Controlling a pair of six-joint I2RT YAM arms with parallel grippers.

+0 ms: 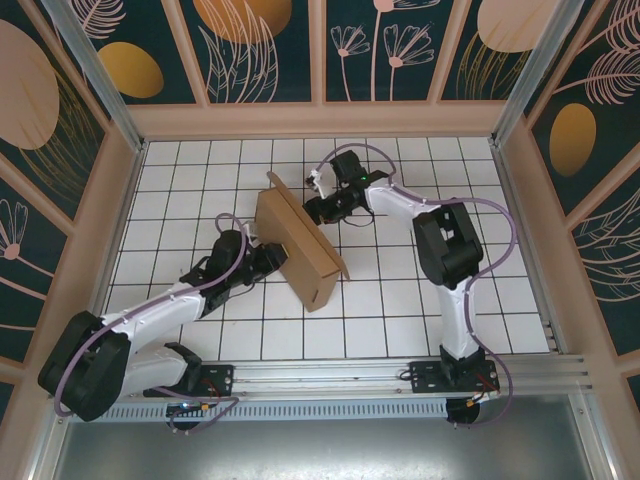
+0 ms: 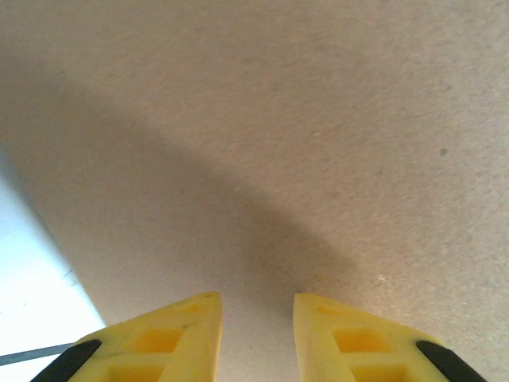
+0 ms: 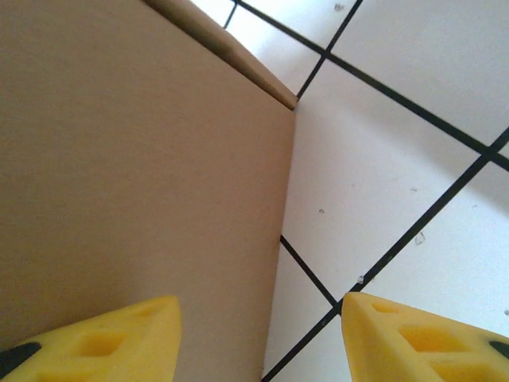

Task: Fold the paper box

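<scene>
Top view: the paper box (image 1: 300,250), a brown cardboard slab with one raised flap, sits mid-bench (image 1: 420,300), left jaws at its 8 o'clock, right jaws at 1.
Left wrist: yellow fingers (image 2: 183,338) stand narrowly parted against grainy cardboard.
Right wrist: fingers (image 3: 119,338) spread wide, empty, over the box's edge and glossy white tiles (image 3: 398,159).

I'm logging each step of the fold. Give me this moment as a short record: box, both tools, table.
box: brown cardboard, lying diagonally between the arms
left tool: open with a narrow gap, nothing in it, facing bare cardboard at the box's left side
right tool: open wide, at the box's far right side, over a box edge
table: white tiles, black lines
</scene>
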